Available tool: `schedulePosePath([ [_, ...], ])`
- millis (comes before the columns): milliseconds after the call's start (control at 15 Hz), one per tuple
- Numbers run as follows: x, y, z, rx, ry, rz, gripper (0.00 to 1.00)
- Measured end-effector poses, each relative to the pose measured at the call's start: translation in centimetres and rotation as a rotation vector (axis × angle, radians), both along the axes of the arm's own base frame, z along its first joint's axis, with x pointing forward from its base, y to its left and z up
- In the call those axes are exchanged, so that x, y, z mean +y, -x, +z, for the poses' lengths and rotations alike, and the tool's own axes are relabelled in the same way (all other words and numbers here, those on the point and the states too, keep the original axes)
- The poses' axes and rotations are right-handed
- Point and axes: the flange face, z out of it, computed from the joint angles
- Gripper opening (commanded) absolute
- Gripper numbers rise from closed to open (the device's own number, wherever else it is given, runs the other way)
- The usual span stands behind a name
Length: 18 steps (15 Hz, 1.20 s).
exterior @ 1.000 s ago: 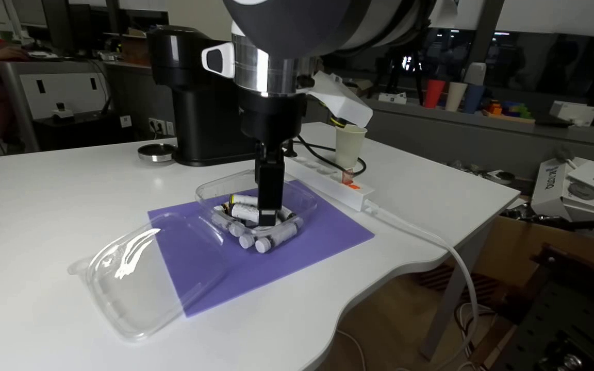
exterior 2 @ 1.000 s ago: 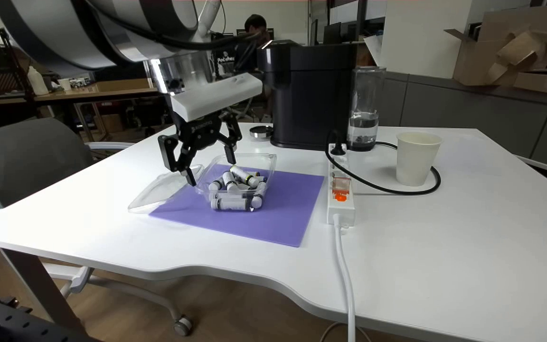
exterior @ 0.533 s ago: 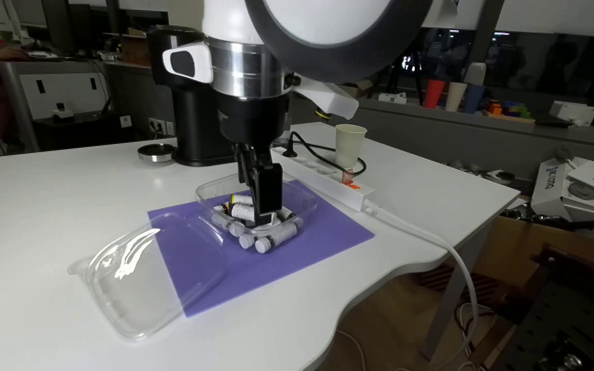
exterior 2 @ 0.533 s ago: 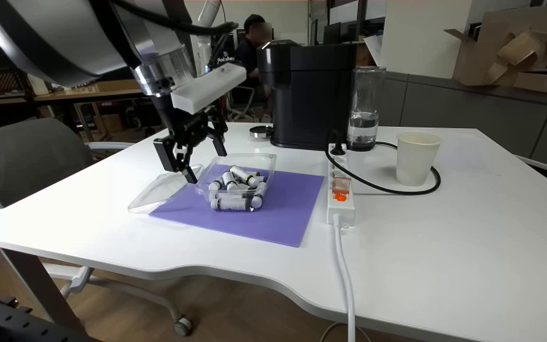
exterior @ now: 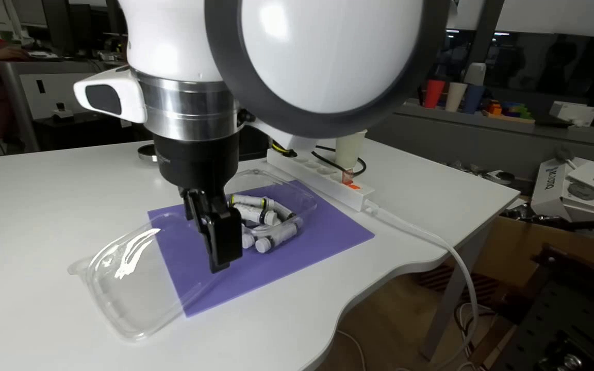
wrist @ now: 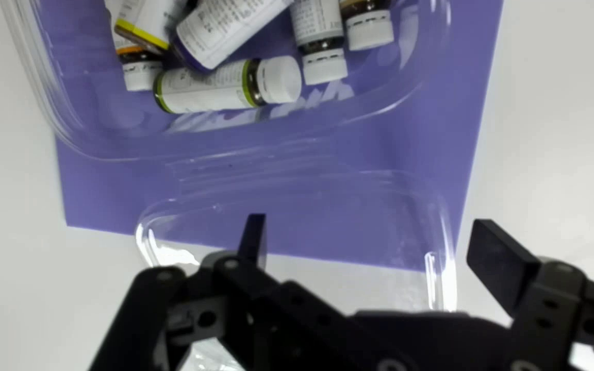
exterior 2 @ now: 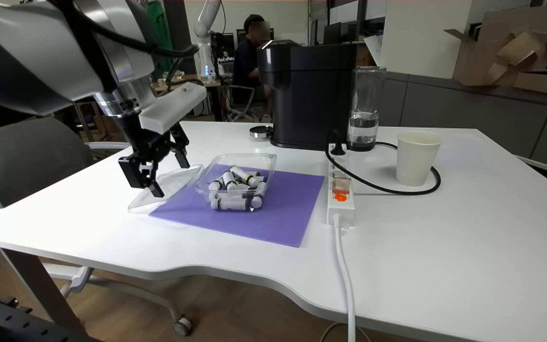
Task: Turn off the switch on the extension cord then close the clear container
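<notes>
1. Note a widely spread, empty hand (exterior 2: 172,180) above the clear lid (exterior: 152,275).
2. In an exterior view, find it folded back at eight o'clock from the container (exterior: 306,205).
3. Expect something light, springy, slick, easily creased; pinch softly at its nine-o'clock tab (exterior: 77,266).

Claw (exterior 2: 171,177) points downward — fingers (wrist: 500,263) spread; wrist (exterior: 188,111) above.

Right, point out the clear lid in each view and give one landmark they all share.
In an exterior view: clear lid, lower left.
In an exterior view: clear lid, left of centre, partly behind the gripper.
Wrist view: clear lid, below centre, lower part hidden.
Shared landmark: purple sheet, partly under the clear lid.
</notes>
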Motion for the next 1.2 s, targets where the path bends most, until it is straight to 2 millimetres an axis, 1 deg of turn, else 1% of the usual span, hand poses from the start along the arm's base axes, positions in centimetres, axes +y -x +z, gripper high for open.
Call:
schedulePosePath([
  [267,0.8,0.9,-1.7,0.021,-0.006,0.032,1.0],
  [867,1.2,1.7,-3.7,0.006,0.042,0.126,1.0],
  [1000,1.2,1.4,-3.8,-0.028,0.047,0.155,1.0],
  [1200,1.7,0.8,-3.3,-0.112,0.051,0.206,1.0],
])
